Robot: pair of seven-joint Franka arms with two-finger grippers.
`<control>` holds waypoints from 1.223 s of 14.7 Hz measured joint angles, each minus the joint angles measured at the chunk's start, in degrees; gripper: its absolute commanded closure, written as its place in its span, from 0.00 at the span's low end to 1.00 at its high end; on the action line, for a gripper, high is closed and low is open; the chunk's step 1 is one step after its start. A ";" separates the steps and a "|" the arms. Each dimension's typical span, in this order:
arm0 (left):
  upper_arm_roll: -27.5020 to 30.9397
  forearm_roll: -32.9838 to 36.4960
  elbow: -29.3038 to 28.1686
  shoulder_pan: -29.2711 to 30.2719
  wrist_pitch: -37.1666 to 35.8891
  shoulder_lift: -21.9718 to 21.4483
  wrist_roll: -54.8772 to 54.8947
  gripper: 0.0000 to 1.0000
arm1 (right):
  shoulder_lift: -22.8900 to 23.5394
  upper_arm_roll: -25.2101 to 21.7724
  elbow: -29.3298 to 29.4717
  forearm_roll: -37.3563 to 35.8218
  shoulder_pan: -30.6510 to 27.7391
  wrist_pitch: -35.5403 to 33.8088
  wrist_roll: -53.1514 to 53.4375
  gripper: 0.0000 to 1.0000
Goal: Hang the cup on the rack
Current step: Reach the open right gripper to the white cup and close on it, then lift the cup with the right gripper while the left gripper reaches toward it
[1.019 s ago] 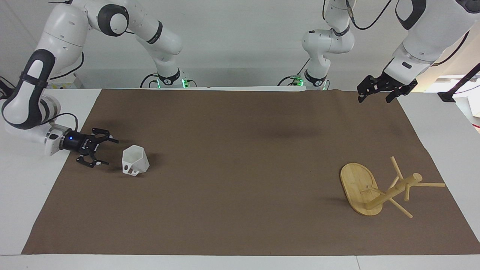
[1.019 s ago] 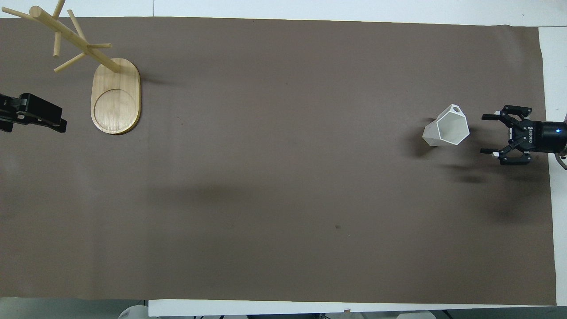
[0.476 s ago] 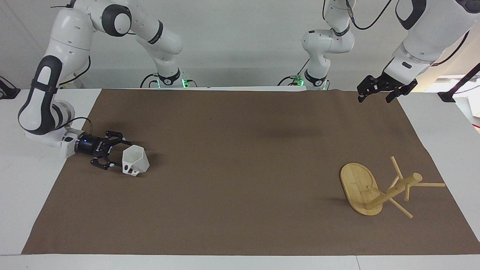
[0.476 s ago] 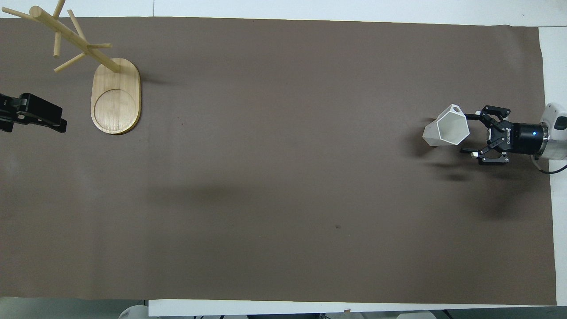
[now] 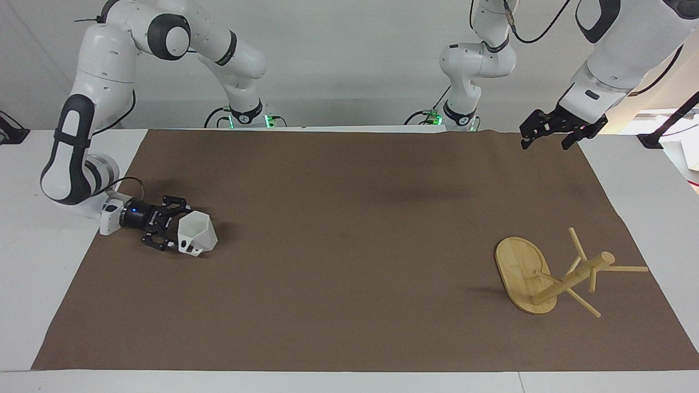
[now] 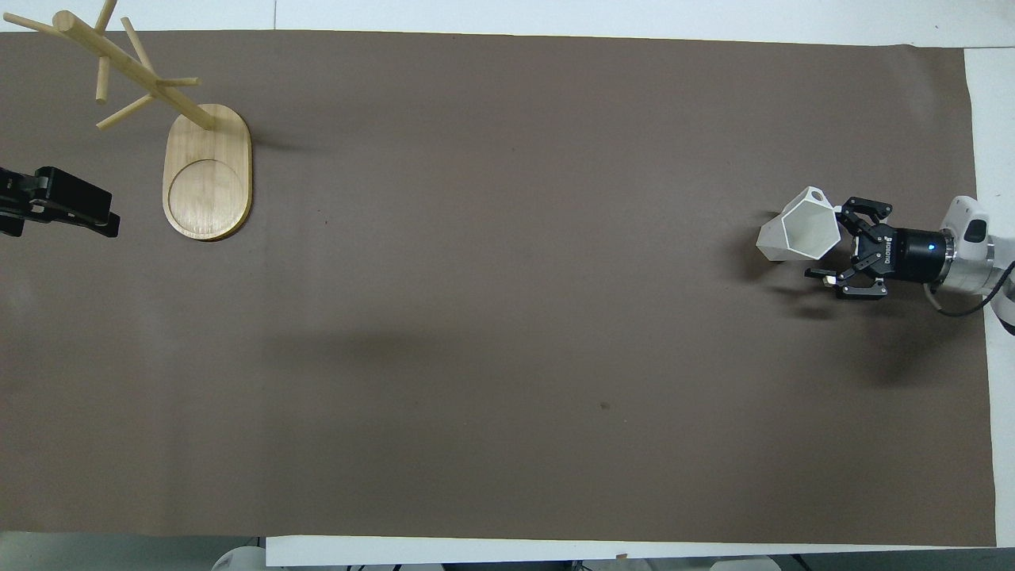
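The white faceted cup (image 5: 197,236) stands on the brown mat at the right arm's end, its handle turned away from the robots; it also shows in the overhead view (image 6: 802,230). My right gripper (image 5: 176,230) lies low and level beside it, open, with a finger on each side of the cup's lower body (image 6: 829,242). The bamboo rack (image 5: 546,273) stands upright at the left arm's end, with bare pegs (image 6: 186,135). My left gripper (image 5: 546,139) waits, open and empty, raised over the mat's corner (image 6: 63,210).
A brown mat (image 5: 349,245) covers most of the white table (image 5: 33,273). Bare white table borders it at both ends. Nothing else stands between the cup and the rack.
My right gripper has slid along the mat toward the cup, and its open fingers now straddle it. The cup, the rack and the left arm have not moved.
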 measured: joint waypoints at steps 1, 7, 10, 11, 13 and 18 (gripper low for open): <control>0.00 0.00 0.00 0.00 0.00 0.00 0.00 0.00 | 0.00 0.01 -0.07 0.01 0.33 0.01 -0.58 0.00; 0.00 0.00 0.00 0.00 0.00 0.00 0.00 0.00 | 0.00 0.01 -0.16 0.01 1.56 0.07 -4.27 0.00; 0.00 0.00 0.00 0.00 0.00 0.00 0.00 0.00 | -0.01 0.02 -0.21 0.18 2.46 0.37 -4.41 0.00; 0.00 0.00 0.00 0.00 0.00 0.00 0.00 0.00 | -0.01 0.03 -0.27 0.21 2.76 1.10 -4.41 0.00; 0.00 0.00 0.00 0.00 0.00 0.00 0.00 0.00 | 0.00 0.04 -0.53 0.32 3.45 1.91 -4.41 0.00; 0.00 0.00 0.00 0.00 0.00 0.00 0.00 0.00 | 0.00 0.04 -1.34 1.14 4.63 2.24 -4.46 0.16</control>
